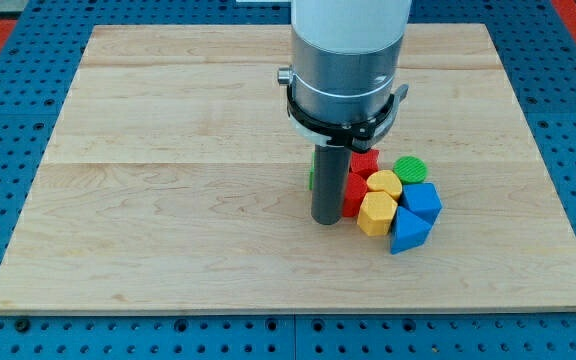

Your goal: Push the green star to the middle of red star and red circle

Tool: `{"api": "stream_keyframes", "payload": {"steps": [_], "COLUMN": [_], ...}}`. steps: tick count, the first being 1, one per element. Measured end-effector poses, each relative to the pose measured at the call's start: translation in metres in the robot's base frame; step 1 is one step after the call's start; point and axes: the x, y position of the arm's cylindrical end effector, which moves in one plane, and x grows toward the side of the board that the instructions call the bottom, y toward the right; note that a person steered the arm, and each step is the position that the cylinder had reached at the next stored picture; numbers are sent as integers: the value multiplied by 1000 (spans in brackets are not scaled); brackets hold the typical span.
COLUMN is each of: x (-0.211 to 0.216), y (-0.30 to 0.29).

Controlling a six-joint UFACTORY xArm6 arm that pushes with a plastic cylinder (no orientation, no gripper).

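My tip (325, 222) rests on the wooden board just left of a tight cluster of blocks. A sliver of a green block (311, 179), probably the green star, shows behind the rod's left side and is mostly hidden. Two red blocks sit right of the rod: one (366, 160) farther up and one (355, 194) lower, touching the rod. The rod and the yellow blocks partly cover them, so I cannot tell which is the star and which the circle.
The cluster also holds a green circle (409, 167), two yellow blocks (384, 184) (376, 213) and two blue blocks (423, 200) (409, 231). The arm's large grey body (346, 75) hangs over the upper middle of the wooden board (168, 200).
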Motion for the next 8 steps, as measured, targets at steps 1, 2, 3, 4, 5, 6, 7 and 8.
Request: {"api": "stream_keyframes", "payload": {"steps": [1, 2, 3, 4, 5, 6, 7, 8], "x": [0, 37, 100, 101, 94, 90, 90, 88], "y": [9, 21, 29, 85, 115, 129, 147, 151]}}
